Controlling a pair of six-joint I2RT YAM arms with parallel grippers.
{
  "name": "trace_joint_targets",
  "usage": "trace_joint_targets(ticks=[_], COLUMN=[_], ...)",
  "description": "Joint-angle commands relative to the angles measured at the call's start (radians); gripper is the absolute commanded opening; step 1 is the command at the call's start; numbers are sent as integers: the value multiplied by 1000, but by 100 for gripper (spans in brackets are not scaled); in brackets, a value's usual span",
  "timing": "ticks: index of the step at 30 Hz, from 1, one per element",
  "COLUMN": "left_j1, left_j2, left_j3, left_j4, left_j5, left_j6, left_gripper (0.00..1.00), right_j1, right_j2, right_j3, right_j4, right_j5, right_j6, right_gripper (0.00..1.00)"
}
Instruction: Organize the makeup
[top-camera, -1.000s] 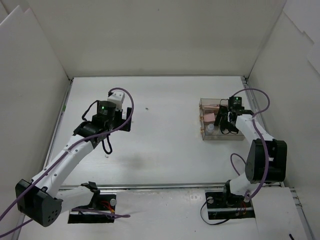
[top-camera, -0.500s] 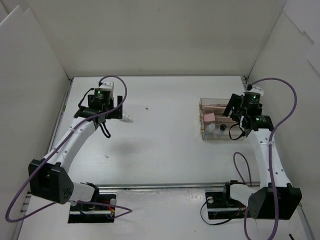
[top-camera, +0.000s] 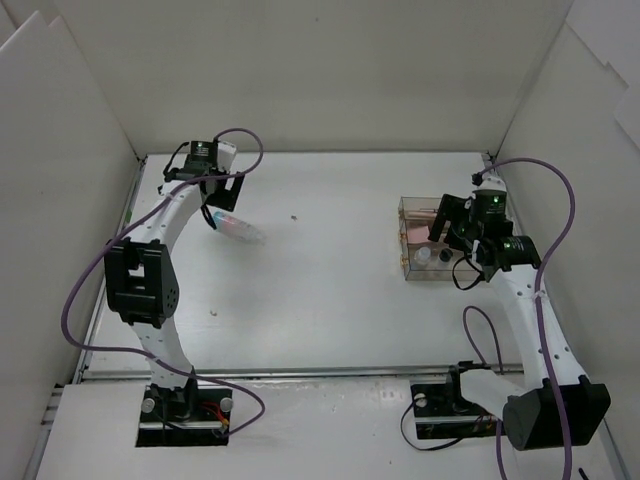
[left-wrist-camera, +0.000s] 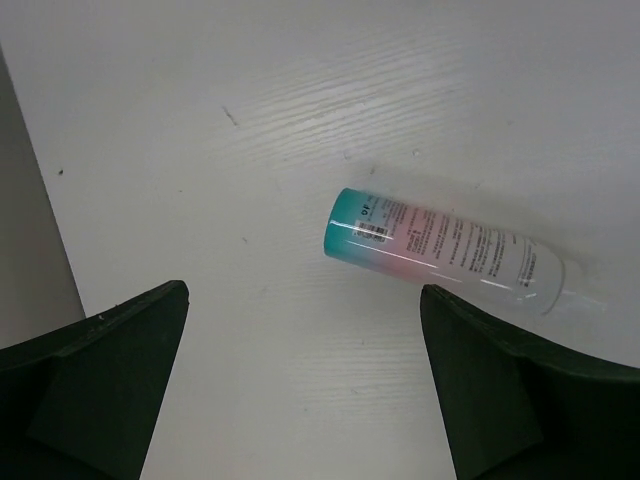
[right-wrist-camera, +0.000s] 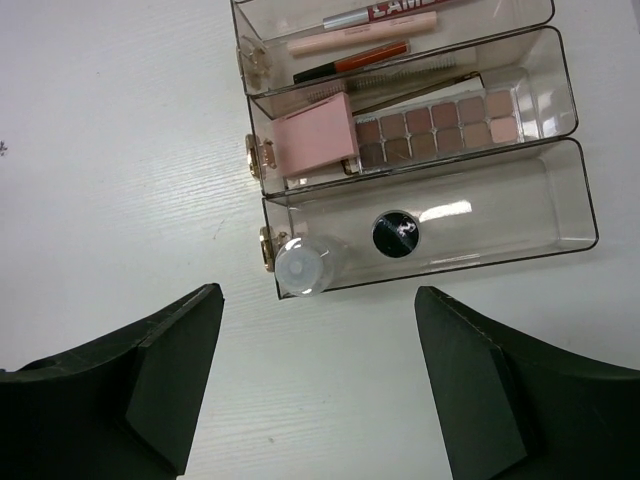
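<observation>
A pink bottle with a teal cap (left-wrist-camera: 440, 255) lies on its side on the white table, also in the top view (top-camera: 238, 229). My left gripper (left-wrist-camera: 303, 300) is open and empty above it, with the bottle just beyond its fingertips; in the top view the gripper (top-camera: 214, 200) is at the far left. My right gripper (right-wrist-camera: 318, 298) is open and empty above the near edge of the clear tiered box (right-wrist-camera: 570, 190). The box holds a clear bottle (right-wrist-camera: 302, 268), a small black compact (right-wrist-camera: 397, 232), a pink square (right-wrist-camera: 315, 143), a brown palette (right-wrist-camera: 440, 122) and pencils (right-wrist-camera: 350, 57).
The clear box (top-camera: 404, 245) sits at the right of the table, under my right gripper (top-camera: 447, 216). White walls enclose the table on three sides. A small dark speck (top-camera: 294, 216) lies mid-table.
My left arm has swung back to the far left corner, and the pink bottle now shows on the table beside it. My right gripper has lifted from the box and shifted slightly.
</observation>
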Motion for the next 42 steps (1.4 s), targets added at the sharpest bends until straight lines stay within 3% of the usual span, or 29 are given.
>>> trace_joint_targets(ticks=[1, 6, 11, 18, 37, 39, 42], left_j1=[8, -1, -10, -10, -29, -40, -49], left_j2=[-36, -80, 6, 89, 270, 282, 277], left_j3=[18, -76, -5, 30, 97, 114, 108], left_j4=[-2, 38, -155, -255, -270, -284, -284], left_j5=[187, 274, 374, 378, 364, 369, 380], left_j6=[450, 703, 966, 1162, 1257, 1251, 1220], left_gripper=[95, 95, 95, 94, 82, 80, 67], right_j1=[4, 4, 4, 4, 6, 7, 6], right_j2=[-55, -58, -46, -33, -7, -9, -9], right_j3=[-18, -35, -33, -16, -1, -2, 1], right_j4=[23, 23, 23, 22, 20, 20, 20], right_j5=[-23, -27, -40, -64, -87, -90, -101], right_j6=[-13, -13, -13, -19, -14, -13, -5], right_gripper=[75, 75, 75, 76, 75, 75, 75])
